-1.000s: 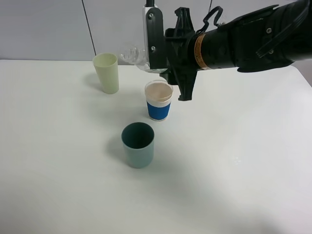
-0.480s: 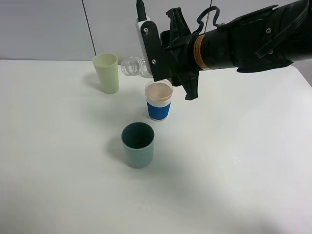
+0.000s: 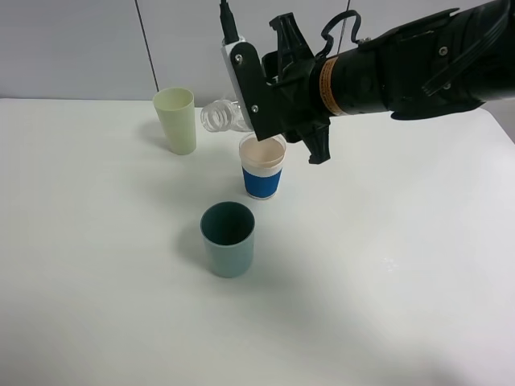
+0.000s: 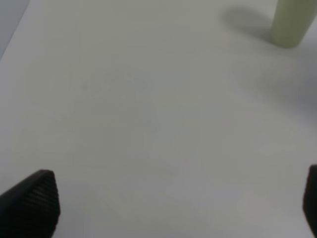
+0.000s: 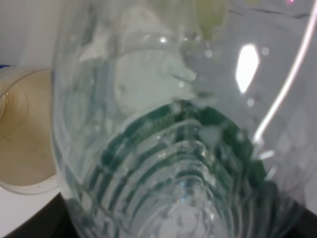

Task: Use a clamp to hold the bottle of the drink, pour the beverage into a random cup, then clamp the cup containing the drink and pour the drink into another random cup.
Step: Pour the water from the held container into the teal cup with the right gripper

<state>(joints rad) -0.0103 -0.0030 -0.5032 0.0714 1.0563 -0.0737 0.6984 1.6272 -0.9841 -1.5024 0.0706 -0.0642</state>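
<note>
Your right arm's clamp (image 3: 251, 112) is clenching a clear plastic bottle (image 3: 219, 116), and the high camera is showing that bottle lying close to level, sticking out sideways from the white bracket plate above the table (image 3: 402, 265). Directly under the clamp, the white cup with the blue sleeve (image 3: 262, 166) is standing upright, its rim just below the black fingers and apart from them. Its inside is looking pale tan, though you cannot tell from here how full it is. Out past the bottle's free end, the pale yellow-green tumbler (image 3: 176, 121) is standing upright, near the bottle but not touching it. The short teal cup (image 3: 228, 239) is sitting farther from the clamp, on the near side of the white cup. The right wrist camera is giving you what the high one cannot. The bottle (image 5: 173, 124) is filling nearly the whole picture, its ribbed wall speckled with droplets. The white cup's tan interior (image 5: 22, 134) is peeking in beside it. A dark green shape is showing through the clear plastic, too warped to name. The jaws themselves are hidden in that view. Your left gripper (image 4: 171, 203) is out of the high camera's sight. Only its own wrist camera is showing it, released, with its black ribbed fingertips (image 4: 32, 203) standing wide apart over bare table. The tumbler's base (image 4: 292, 22) is standing well ahead of those fingertips.
</note>
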